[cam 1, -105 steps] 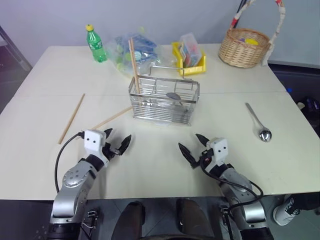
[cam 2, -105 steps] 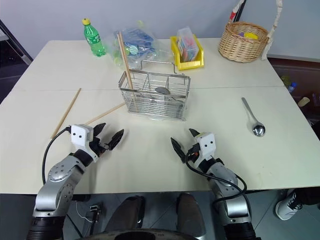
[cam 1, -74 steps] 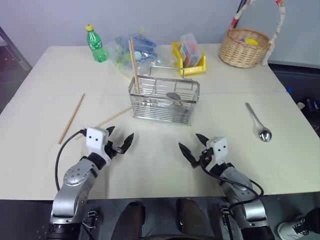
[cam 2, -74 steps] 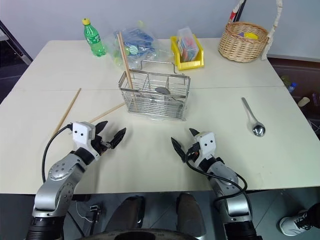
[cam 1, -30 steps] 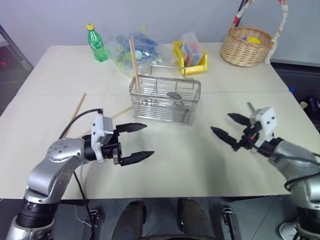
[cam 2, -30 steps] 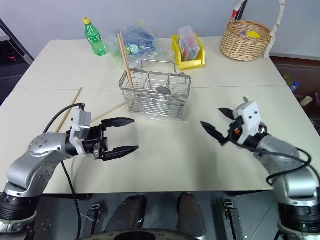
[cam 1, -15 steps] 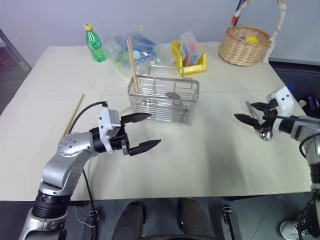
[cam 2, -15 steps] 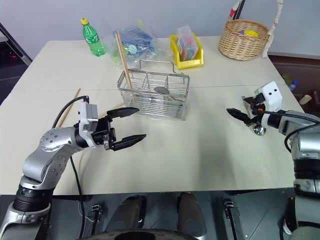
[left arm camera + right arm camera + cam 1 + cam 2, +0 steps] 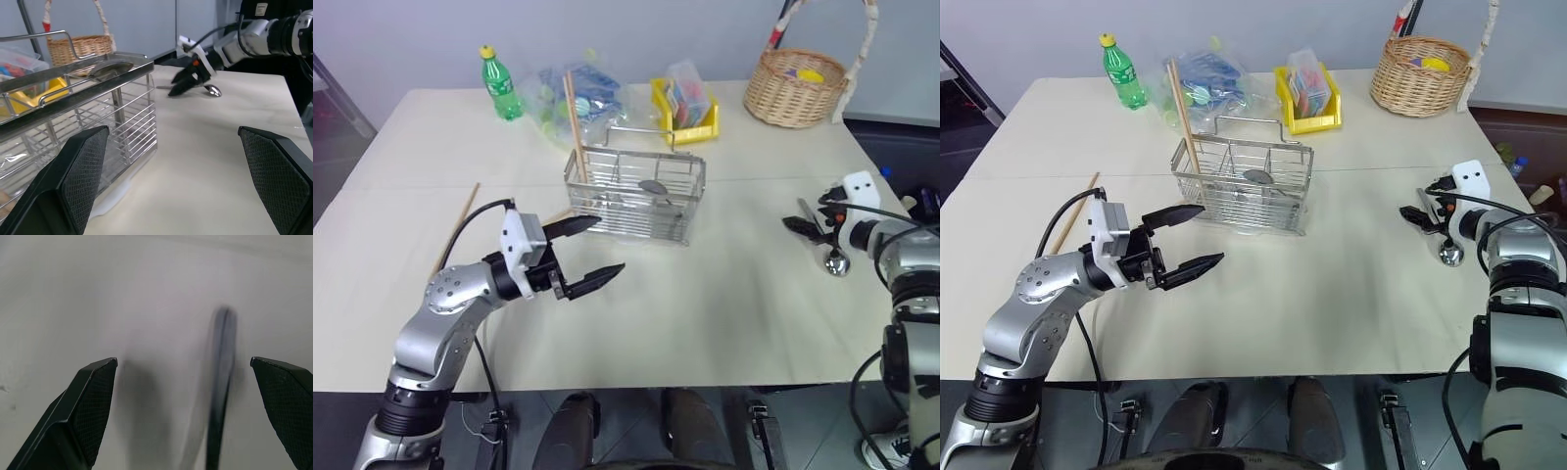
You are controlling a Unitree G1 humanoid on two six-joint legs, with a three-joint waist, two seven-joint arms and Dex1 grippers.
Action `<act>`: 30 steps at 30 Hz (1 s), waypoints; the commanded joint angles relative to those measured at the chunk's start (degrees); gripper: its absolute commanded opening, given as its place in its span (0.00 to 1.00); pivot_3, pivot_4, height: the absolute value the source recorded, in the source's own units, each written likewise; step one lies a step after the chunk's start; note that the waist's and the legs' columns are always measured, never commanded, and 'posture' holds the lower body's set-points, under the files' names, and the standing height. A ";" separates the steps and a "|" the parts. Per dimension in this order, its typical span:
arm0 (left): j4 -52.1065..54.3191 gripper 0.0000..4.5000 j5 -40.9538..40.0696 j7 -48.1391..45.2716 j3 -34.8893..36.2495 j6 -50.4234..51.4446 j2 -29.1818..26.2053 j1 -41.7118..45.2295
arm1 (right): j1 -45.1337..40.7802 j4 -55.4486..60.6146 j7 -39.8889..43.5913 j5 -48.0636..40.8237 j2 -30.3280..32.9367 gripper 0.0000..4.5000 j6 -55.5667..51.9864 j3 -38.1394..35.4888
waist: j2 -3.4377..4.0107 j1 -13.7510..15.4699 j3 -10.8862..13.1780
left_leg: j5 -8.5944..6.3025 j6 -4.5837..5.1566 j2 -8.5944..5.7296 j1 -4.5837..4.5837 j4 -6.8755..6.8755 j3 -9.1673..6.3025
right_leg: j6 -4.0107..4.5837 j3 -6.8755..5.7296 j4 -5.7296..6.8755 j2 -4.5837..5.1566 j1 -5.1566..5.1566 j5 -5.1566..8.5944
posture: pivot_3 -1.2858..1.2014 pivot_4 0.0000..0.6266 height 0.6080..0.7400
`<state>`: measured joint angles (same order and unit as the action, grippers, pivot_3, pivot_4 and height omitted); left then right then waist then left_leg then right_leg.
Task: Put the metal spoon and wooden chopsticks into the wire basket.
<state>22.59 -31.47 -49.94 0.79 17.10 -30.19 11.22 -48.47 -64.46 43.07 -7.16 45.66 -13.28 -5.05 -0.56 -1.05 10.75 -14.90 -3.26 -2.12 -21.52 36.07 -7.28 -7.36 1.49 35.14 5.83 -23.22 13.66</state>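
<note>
The wire basket [image 9: 636, 201] stands at the table's middle, with two wooden chopsticks [image 9: 574, 110] upright in it and a spoon [image 9: 652, 186] lying inside. Another chopstick [image 9: 455, 231] lies loose on the left, and a fourth [image 9: 558, 214] pokes out behind my left hand. My left gripper [image 9: 609, 245] hovers open and empty just in front of the basket's left end. The metal spoon [image 9: 829, 253] lies on the right side of the table. My right gripper [image 9: 806, 219] is open, low over the spoon's handle [image 9: 220, 382], which runs between its fingers [image 9: 93, 406].
At the back stand a green bottle [image 9: 496, 84], a clear bag of items [image 9: 582, 90], a yellow bin [image 9: 685, 110] and a wicker basket [image 9: 798, 90]. The spoon lies close to the table's right edge [image 9: 901, 294].
My right arm swung out from the table's middle to the right and dropped over the metal spoon's handle. The left gripper rose and turned to point right, still open.
</note>
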 commanded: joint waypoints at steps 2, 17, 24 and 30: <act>1.97 0.99 0.33 1.07 0.90 -0.86 -0.07 0.14 | -1.17 -1.99 -2.07 0.69 1.10 1.00 0.75 -1.72 | 0.00 -0.02 0.00 | 0.00 0.00 0.00 0.01 0.00 0.00 | 0.00 0.00 0.00 0.00 0.01 0.00 | 0.52 0.24 1.00; 2.34 0.99 0.39 2.99 0.23 -0.15 0.06 1.11 | -0.21 -2.86 0.61 2.50 3.59 1.00 -3.88 -1.48 | 0.00 0.14 0.00 | 0.00 0.00 -0.01 0.02 0.03 0.00 | -0.01 0.00 0.00 0.00 0.06 -0.01 | 0.52 0.24 1.00; 2.66 1.00 0.33 3.65 0.04 0.28 0.17 1.40 | 0.15 -1.77 4.93 3.09 3.84 0.71 -6.49 -1.09 | -0.01 -0.03 -0.01 | 0.00 0.00 -0.01 0.04 0.03 0.00 | -0.02 0.00 0.01 0.00 0.06 -0.01 | 0.52 0.24 1.00; 2.50 1.00 0.28 4.01 0.22 0.58 0.03 1.90 | 0.23 -1.16 5.25 3.30 3.62 0.01 -6.90 -1.27 | -0.01 -0.27 -0.01 | 0.00 0.00 0.00 0.07 0.03 0.00 | -0.02 0.00 0.04 -0.01 0.06 -0.01 | 0.52 0.24 1.00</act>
<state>22.94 -30.91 -46.04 0.71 18.13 -30.13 12.21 -49.07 -65.93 47.71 -4.54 48.97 -19.42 -6.66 -0.57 -1.32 10.74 -14.90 -3.26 -2.12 -21.44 36.10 -7.28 -7.38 1.49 35.18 5.82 -23.15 13.65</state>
